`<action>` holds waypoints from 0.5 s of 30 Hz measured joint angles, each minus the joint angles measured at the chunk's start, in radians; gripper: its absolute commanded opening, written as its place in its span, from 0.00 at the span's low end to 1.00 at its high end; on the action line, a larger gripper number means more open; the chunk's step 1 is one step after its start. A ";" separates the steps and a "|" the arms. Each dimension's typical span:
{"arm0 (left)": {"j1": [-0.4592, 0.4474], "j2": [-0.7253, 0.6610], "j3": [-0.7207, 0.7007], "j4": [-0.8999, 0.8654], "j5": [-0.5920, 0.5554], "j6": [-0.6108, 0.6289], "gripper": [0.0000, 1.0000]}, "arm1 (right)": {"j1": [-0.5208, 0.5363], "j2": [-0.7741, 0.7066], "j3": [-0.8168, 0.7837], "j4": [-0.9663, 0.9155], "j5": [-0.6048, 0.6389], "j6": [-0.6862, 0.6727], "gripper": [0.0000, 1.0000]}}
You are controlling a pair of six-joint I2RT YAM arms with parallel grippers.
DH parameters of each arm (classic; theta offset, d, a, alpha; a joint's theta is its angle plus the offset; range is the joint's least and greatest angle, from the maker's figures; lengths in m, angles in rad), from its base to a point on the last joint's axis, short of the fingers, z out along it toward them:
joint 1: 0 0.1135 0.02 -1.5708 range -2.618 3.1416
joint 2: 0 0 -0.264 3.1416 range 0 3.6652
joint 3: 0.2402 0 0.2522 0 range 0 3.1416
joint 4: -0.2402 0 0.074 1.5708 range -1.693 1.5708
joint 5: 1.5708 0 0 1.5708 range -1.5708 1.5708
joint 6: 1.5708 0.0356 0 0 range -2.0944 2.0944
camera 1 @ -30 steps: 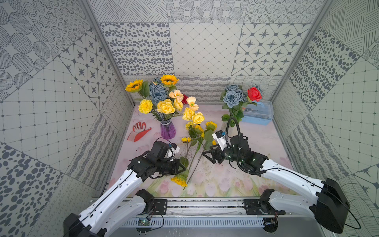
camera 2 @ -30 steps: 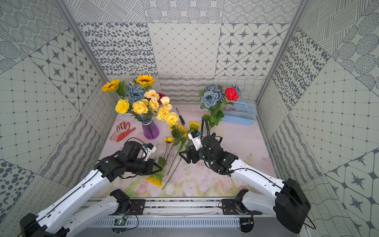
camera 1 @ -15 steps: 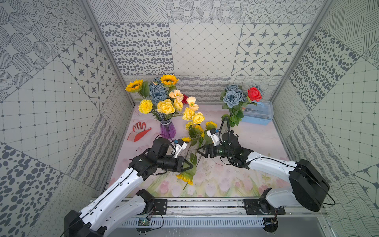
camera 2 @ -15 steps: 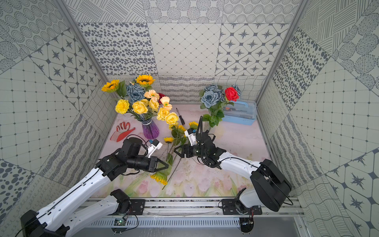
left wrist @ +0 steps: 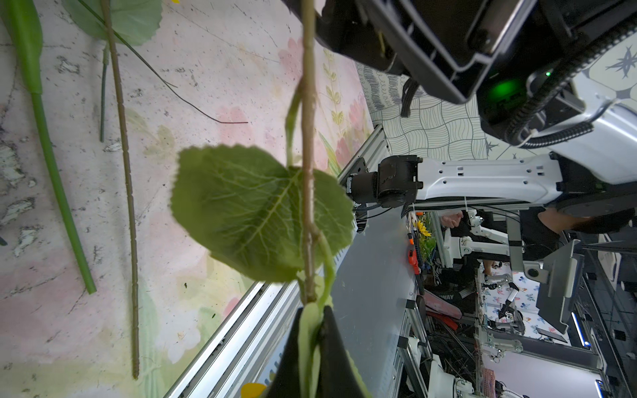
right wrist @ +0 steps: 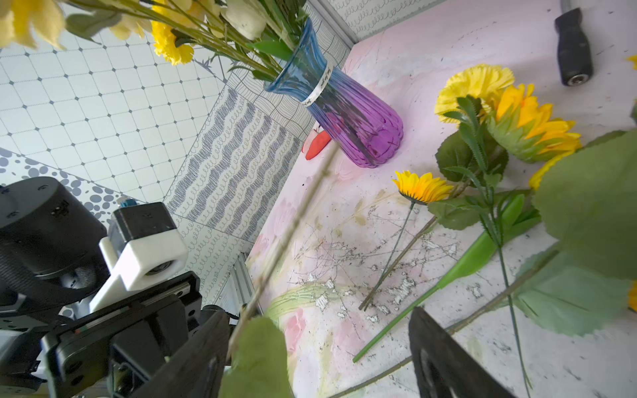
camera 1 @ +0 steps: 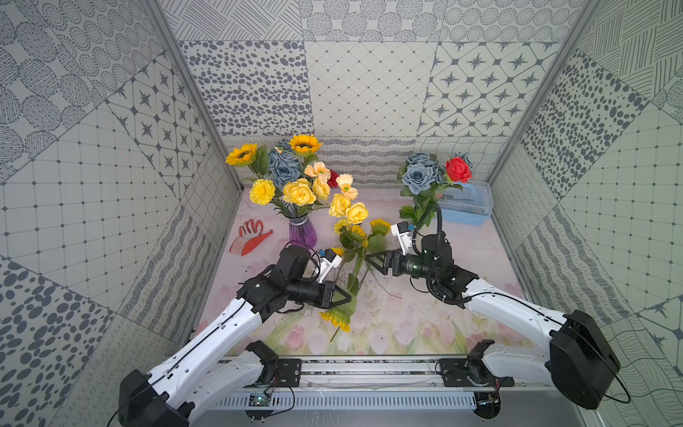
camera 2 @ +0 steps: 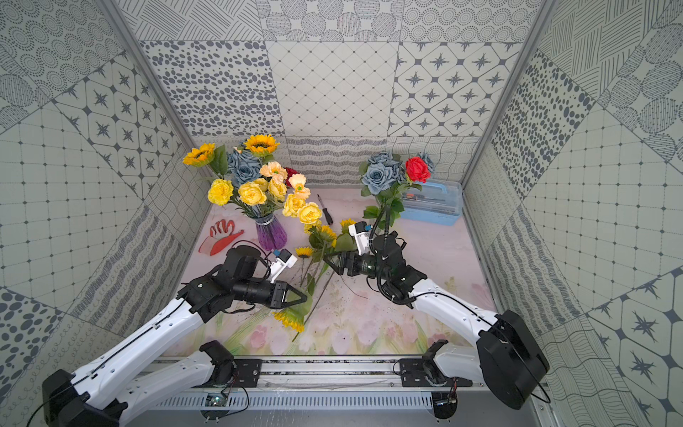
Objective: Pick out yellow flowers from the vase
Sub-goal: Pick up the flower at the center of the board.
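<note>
The purple glass vase (camera 1: 302, 234) (right wrist: 362, 127) holds yellow flowers: sunflowers (camera 1: 242, 153), a carnation (camera 1: 261, 191) and pale roses (camera 1: 298, 193), mixed with grey-blue roses. More yellow flowers (camera 1: 354, 233) lie on the table to its right. My left gripper (camera 1: 347, 295) (left wrist: 315, 344) is shut on the stem (left wrist: 307, 172) of a sunflower (camera 1: 338, 318) whose head hangs low by the jaws. The stem rises toward my right gripper (camera 1: 369, 258) (right wrist: 319, 317). That gripper is open, with the stem and a leaf (right wrist: 258, 355) just inside one finger.
A second bunch of grey-blue roses and a red rose (camera 1: 425, 177) stands at the back right beside a blue plastic box (camera 1: 469, 203). A red and white glove (camera 1: 251, 236) lies left of the vase. A black-handled screwdriver (camera 2: 325, 210) lies behind the loose flowers.
My left gripper has carried the sunflower a little to the right and up. The right gripper has moved back along the stem, and its arm has swung inward and then partly back out.
</note>
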 measured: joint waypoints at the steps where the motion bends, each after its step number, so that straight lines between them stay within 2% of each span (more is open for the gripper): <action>1: 0.000 0.011 0.003 0.000 0.000 0.003 0.00 | -0.003 -0.010 -0.007 0.003 -0.001 0.002 0.83; 5: 0.000 0.051 0.010 0.000 0.000 0.010 0.00 | -0.005 -0.005 -0.019 0.047 -0.029 0.031 0.83; 15: 0.000 0.061 0.026 0.000 0.000 0.027 0.00 | -0.005 0.163 -0.019 0.211 -0.111 0.144 0.82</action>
